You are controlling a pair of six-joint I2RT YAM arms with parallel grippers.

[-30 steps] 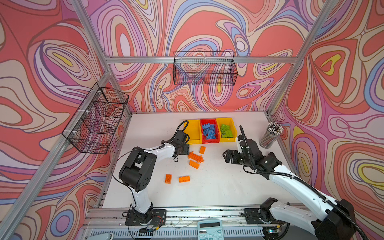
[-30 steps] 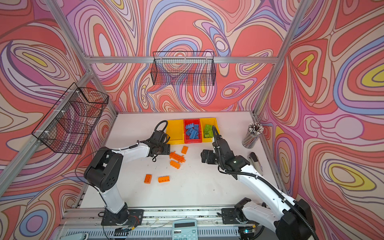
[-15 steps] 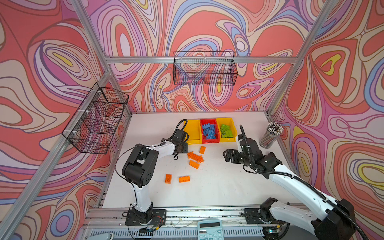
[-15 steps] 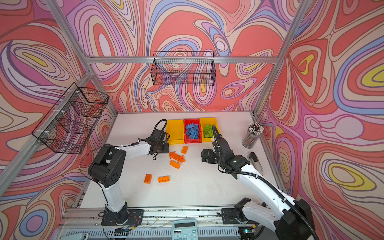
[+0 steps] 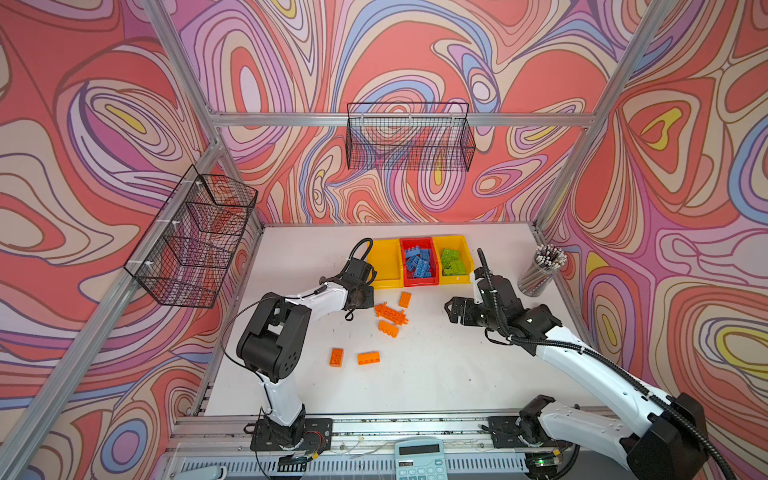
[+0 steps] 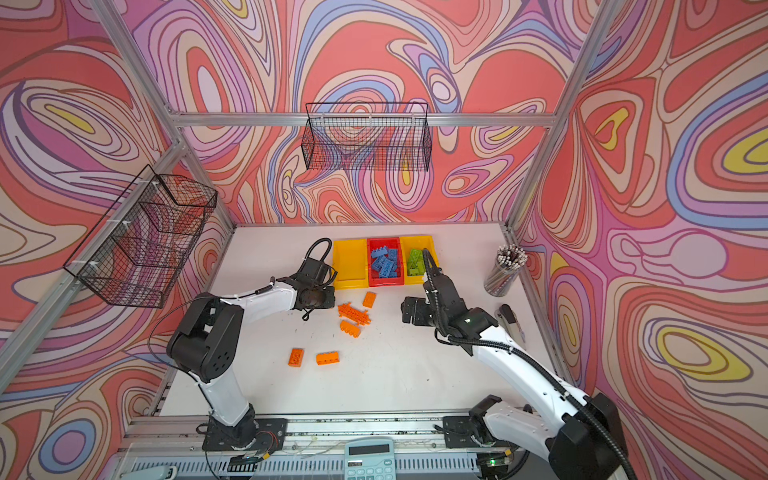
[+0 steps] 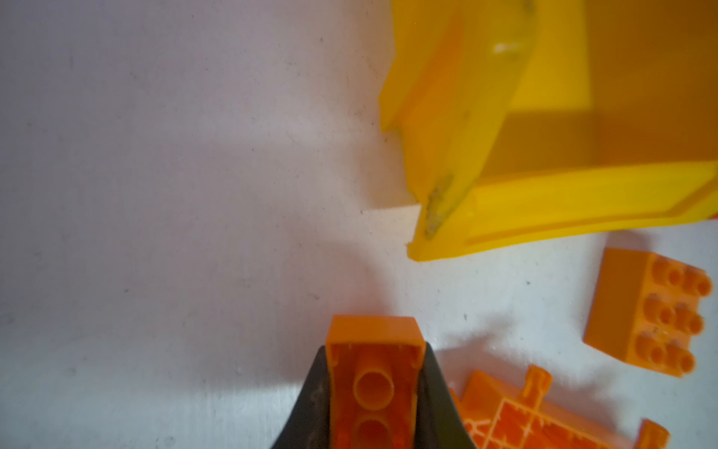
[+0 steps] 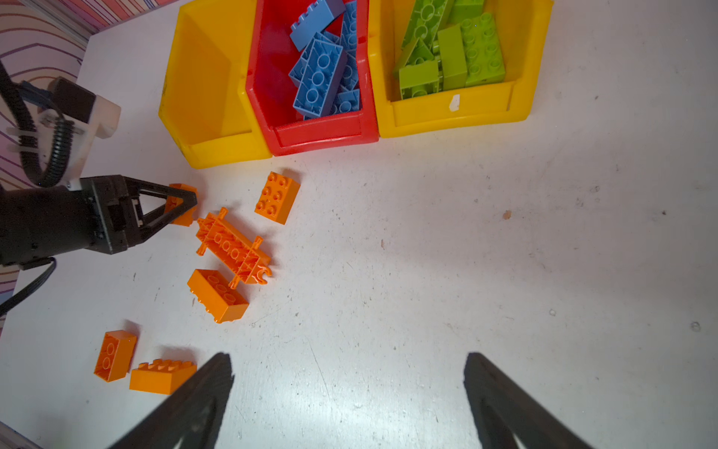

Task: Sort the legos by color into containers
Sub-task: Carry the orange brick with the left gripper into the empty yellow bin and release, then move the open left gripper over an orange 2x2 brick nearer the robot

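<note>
My left gripper point(image 7: 375, 350) is shut on a small orange lego point(image 7: 373, 383), low over the table just in front of the empty yellow container point(image 8: 217, 151). In a top view this gripper point(image 5: 365, 297) covers the brick. Several more orange legos lie loose nearby: a jagged assembly point(image 5: 390, 312), single bricks point(image 5: 405, 299) point(image 5: 388, 328) and two nearer the front point(image 5: 336, 357). The red container point(image 8: 322, 136) holds blue legos point(image 8: 320, 74); the other yellow container point(image 8: 447, 116) holds green legos point(image 8: 450, 54). My right gripper point(image 8: 347, 361) hovers open over bare table with nothing between its fingers.
A clear cup of pencils point(image 5: 540, 270) stands at the right wall. Black wire baskets hang on the back wall point(image 5: 409, 141) and the left wall point(image 5: 195, 237). A calculator point(image 5: 419, 459) lies on the front rail. A grey stapler-like object point(image 6: 513, 322) lies beside the right arm.
The left gripper's jaws have closed on the orange lego beside the jagged assembly, and its arm has shifted slightly. The right arm has shifted slightly.
</note>
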